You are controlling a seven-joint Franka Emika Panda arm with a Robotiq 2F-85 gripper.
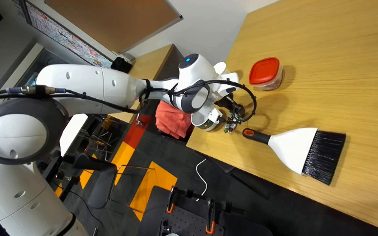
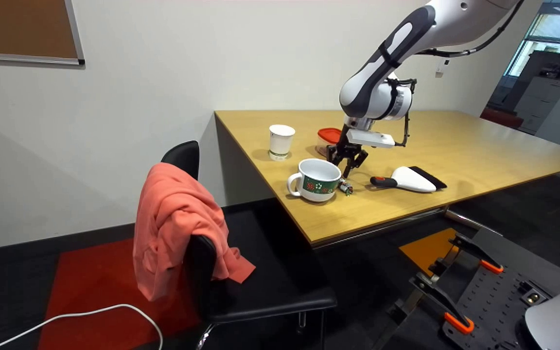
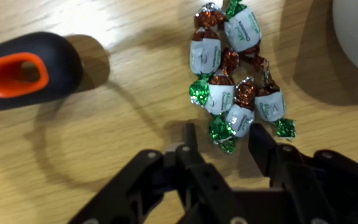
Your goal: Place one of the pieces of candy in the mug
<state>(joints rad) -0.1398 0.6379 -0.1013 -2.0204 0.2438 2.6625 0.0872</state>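
Note:
Several candies [image 3: 219, 96] in white, brown and green foil wrappers lie in a cluster on the table in the wrist view. They show small in both exterior views [image 1: 230, 124] [image 2: 345, 187]. My gripper [image 3: 223, 129] is open, its fingertips apart. The green end of the nearest candy [image 3: 240, 119] shows between the fingertips; whether they touch it I cannot tell. In an exterior view, the gripper [image 2: 341, 169] points down, low over the table beside the mug. The white mug [image 2: 318, 187] with a green flowered band stands upright near the table corner. It also shows in the wrist view [image 3: 348, 34], cut off at the right.
A white paper cup [image 2: 280, 143] stands behind the mug. A clear container with a red lid [image 1: 264, 72] stands farther along the table. A hand brush [image 1: 290, 149] lies on the other side of the candies; its black handle [image 3: 26, 71] shows in the wrist view.

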